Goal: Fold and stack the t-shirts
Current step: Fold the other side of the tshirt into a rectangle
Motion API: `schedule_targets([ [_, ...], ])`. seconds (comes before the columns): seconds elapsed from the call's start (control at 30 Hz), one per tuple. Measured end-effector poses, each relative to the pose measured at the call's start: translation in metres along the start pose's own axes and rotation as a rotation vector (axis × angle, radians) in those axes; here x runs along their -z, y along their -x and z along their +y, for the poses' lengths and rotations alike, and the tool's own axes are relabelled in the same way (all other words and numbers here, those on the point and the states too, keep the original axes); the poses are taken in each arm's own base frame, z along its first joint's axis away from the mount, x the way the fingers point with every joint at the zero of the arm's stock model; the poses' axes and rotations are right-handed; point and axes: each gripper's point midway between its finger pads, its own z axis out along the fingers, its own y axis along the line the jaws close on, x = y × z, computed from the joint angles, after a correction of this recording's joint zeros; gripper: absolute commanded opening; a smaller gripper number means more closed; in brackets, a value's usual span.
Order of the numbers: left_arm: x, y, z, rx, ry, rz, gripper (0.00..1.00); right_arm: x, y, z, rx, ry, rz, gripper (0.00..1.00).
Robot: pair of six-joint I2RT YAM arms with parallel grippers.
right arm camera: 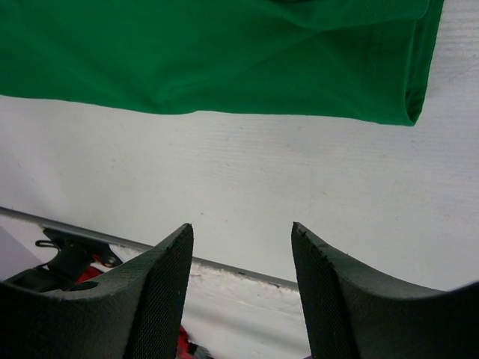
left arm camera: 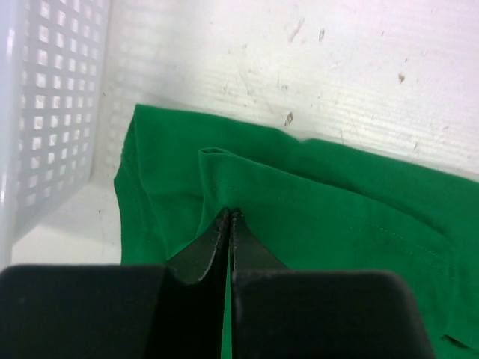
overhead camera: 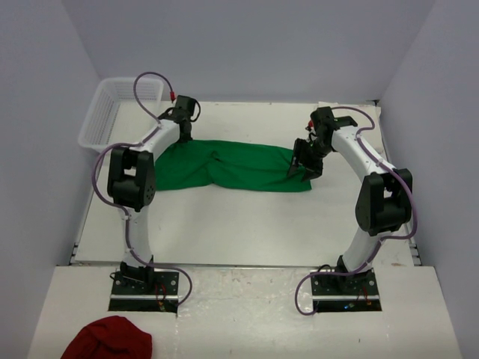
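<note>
1. Dark red cloth (overhead camera: 107,338): bunched in a heap at the near left corner of the ledge (overhead camera: 247,321), just in front of the left arm's base. It touches neither arm.

2. Table (overhead camera: 224,224): white and scuffed, with a metal strip along its near edge.

3. Right gripper (right arm camera: 240,224): the fingers (right arm camera: 161,299) are spread wide with nothing between them. It hangs over the right end of the shirt. In its own wrist view the folded green edge lies a little beyond the fingertips and does not touch them.

4. Green t-shirt (overhead camera: 232,166): the task's item, lying on the table between the two grippers as a long band running left to right. It is rumpled, with a shallow dip near the middle. The right end shows a doubled hem (the cloth looks folded over on itself there). The left end reaches toward the basket.

5. Left gripper (left arm camera: 230,212): it sits at the far left part of the shirt. The fingers (left arm camera: 202,258) are pressed together, with only a hairline gap between them. Their tips meet on a raised crease of green cloth and appear to pinch it. Wrinkles run in toward the tips.

6. Basket (overhead camera: 105,120): white perforated plastic, at the far left corner of the table. It stands just beside the shirt's left end. From the left wrist view its wall is close to the cloth, and I cannot tell whether they touch.
</note>
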Motion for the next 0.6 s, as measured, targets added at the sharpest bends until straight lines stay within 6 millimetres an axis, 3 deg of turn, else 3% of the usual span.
schedule_targets([
  [0.1,0.002,0.010,0.002,0.014,0.009,-0.035,0.00,0.000,0.000,0.000,0.000,0.000,0.001,0.57],
  [0.27,-0.003,0.008,0.003,0.010,0.026,-0.030,0.00,0.000,0.000,0.000,0.001,-0.001,0.002,0.57],
  [0.4,-0.013,0.009,0.001,0.003,0.046,-0.023,0.22,0.000,-0.001,0.000,-0.001,-0.003,0.005,0.57],
  [0.6,-0.025,-0.001,0.010,0.004,0.125,0.016,0.30,0.000,-0.002,-0.001,-0.002,-0.004,0.007,0.57],
])
